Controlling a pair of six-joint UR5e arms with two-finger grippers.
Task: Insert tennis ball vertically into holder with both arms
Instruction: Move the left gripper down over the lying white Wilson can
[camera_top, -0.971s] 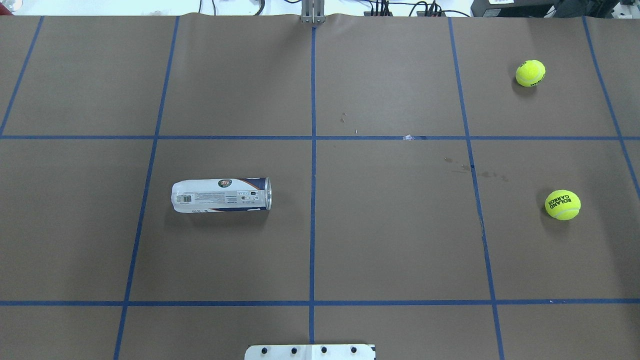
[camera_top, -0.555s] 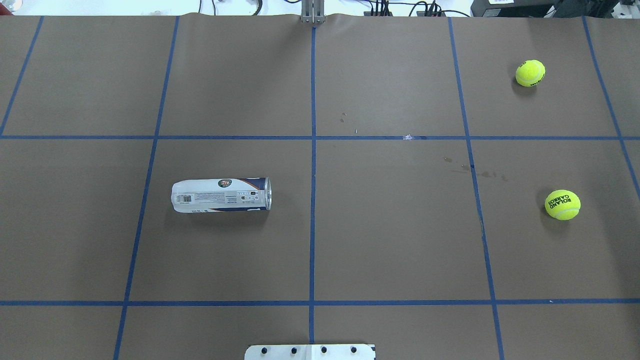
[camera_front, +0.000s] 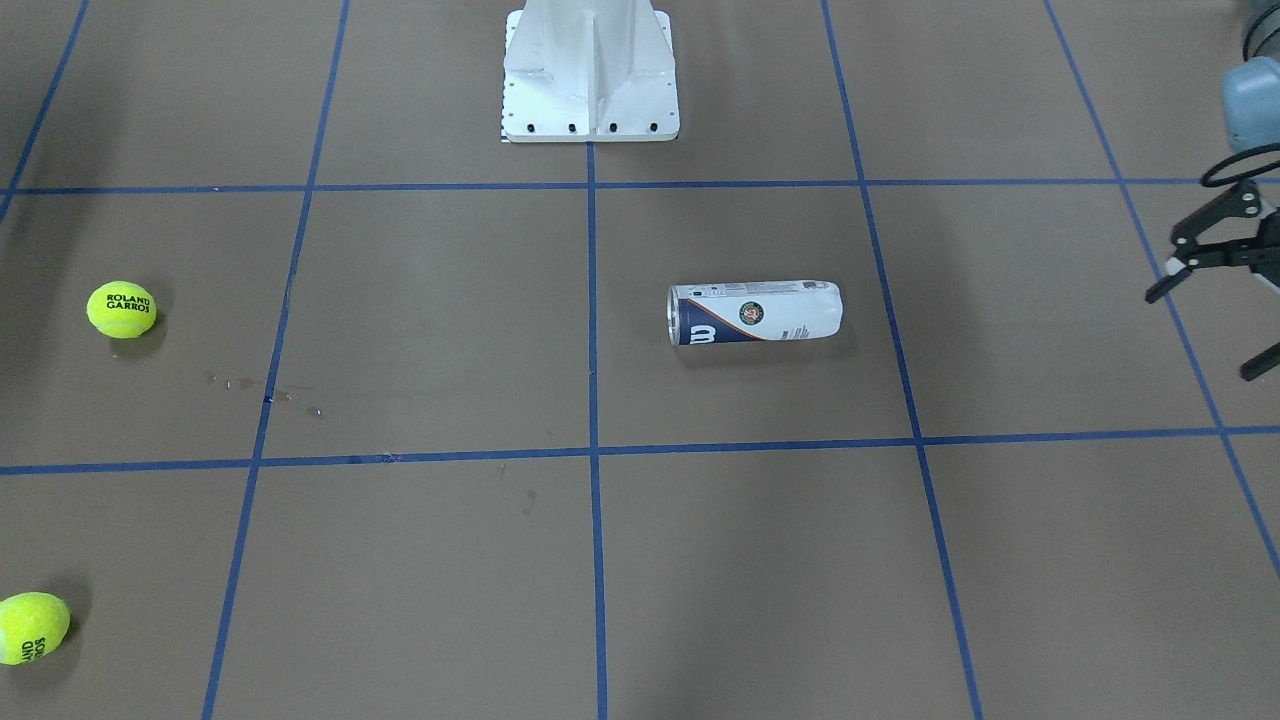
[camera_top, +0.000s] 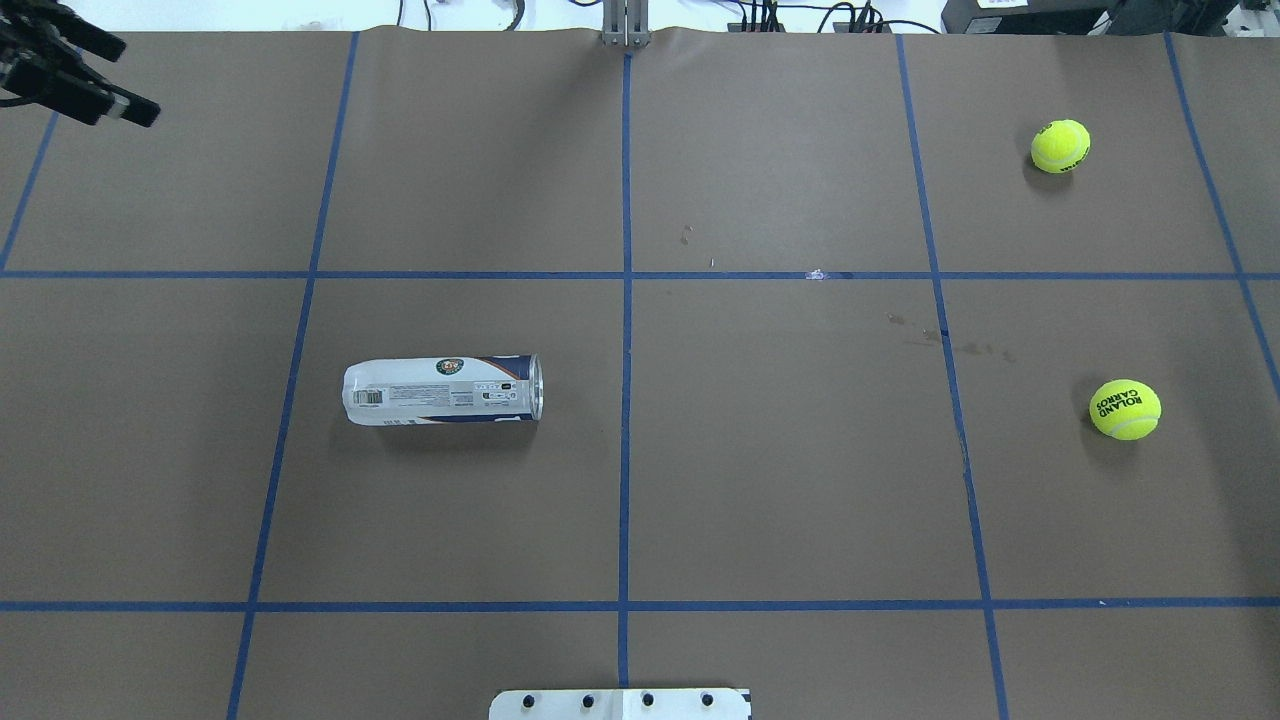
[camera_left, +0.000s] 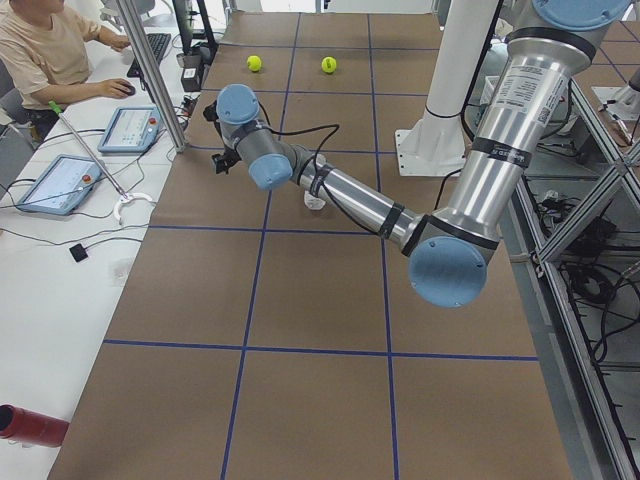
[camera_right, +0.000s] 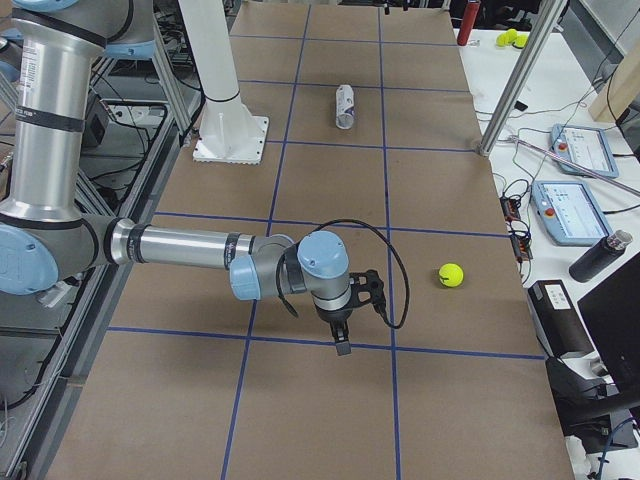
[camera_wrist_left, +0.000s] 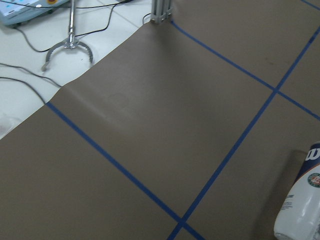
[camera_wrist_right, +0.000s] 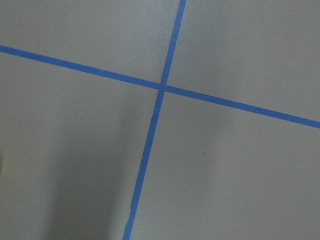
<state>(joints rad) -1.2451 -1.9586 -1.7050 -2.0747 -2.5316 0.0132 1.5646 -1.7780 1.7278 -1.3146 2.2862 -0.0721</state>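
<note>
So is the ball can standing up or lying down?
Lying down. The holder rests on its side on the brown table, silver-rimmed end pointing sideways, not up.

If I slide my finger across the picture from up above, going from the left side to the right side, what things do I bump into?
left gripper → holder, lying on its side → far tennis ball → near tennis ball
</note>
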